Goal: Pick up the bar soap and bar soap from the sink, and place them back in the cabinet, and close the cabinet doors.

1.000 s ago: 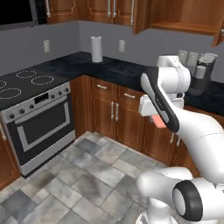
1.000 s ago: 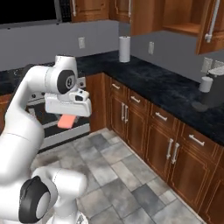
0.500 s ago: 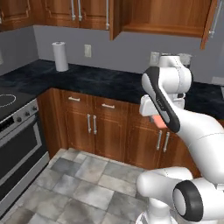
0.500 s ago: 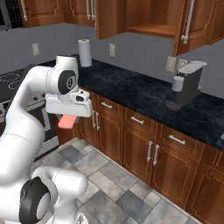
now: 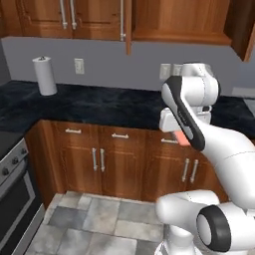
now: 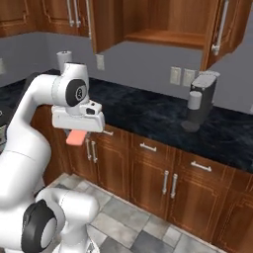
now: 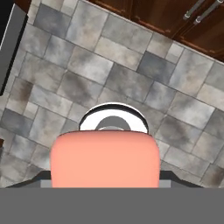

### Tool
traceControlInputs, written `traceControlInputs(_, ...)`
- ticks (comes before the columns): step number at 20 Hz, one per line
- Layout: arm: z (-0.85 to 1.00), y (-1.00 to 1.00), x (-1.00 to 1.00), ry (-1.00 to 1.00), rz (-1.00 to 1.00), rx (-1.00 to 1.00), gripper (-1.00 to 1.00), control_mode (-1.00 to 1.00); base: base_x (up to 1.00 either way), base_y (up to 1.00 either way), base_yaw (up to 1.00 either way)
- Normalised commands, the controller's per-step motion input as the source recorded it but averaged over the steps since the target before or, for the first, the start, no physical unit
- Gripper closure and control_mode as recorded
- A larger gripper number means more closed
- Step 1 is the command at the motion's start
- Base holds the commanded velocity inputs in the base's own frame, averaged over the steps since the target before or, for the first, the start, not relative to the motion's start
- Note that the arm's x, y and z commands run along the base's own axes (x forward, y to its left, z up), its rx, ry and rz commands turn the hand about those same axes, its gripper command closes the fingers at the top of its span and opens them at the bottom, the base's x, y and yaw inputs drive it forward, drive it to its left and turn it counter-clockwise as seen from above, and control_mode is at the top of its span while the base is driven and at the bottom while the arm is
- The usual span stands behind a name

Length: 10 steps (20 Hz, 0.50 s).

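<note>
The gripper [image 6: 75, 134] is clamped on a soap [image 6: 75, 137], held low over the floor, while the open cabinet [image 6: 163, 34] lies up and far right

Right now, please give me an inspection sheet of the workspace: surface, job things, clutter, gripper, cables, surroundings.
Surface: dark counter, grey tile floor below the hand.
Job's things: one soap held in the gripper; cabinet open, wood shelf bare where visible; door swung out.
Clutter: paper towel roll, coffee machine on the counter.
Gripper: gripper shut on the soap, carried low before the base cabinets.
Cables: nothing seen.
Surroundings: base cabinets, wall outlets, oven at the left.
</note>
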Motion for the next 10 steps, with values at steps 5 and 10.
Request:
traceControlInputs(5,0.0,0.0,0.0,0.0,0.0,0.0,1.0,1.0,0.81,0.37,-0.34)
traceControlInputs(10,0.0,0.0,0.0,0.0,0.0,0.0,1.0,1.0,0.61,0.22,-0.35)
